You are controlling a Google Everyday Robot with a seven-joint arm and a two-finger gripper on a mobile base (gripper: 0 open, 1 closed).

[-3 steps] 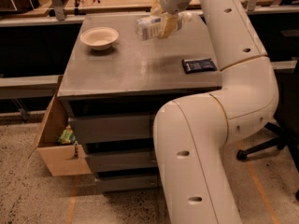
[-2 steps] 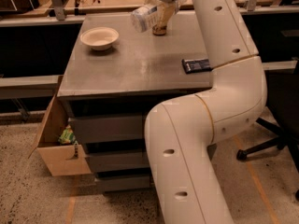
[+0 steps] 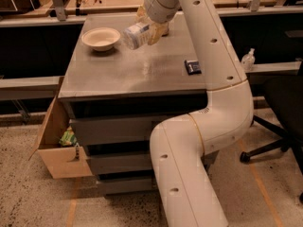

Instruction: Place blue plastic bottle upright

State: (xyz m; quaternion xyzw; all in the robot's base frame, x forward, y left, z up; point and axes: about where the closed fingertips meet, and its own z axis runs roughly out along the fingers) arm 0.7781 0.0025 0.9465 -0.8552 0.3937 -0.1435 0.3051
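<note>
Gripper (image 3: 152,31) positioned over the rear of the table (image 3: 118,74), fingers clamped on the blue plastic bottle (image 3: 135,35). Bottle tilted nearly sideways, apparently clear of the surface, just beside the bowl (image 3: 101,38)

A grey table (image 3: 132,77) with drawers beneath carries three things: a shallow white bowl (image 3: 101,38) near its far left corner, a brown can behind the gripper, and a small dark flat object (image 3: 192,66) well to the bowl's right, nearer the front. Just right of the bowl, the gripper (image 3: 151,32) clasps the tilted blue plastic bottle (image 3: 135,35).
</note>
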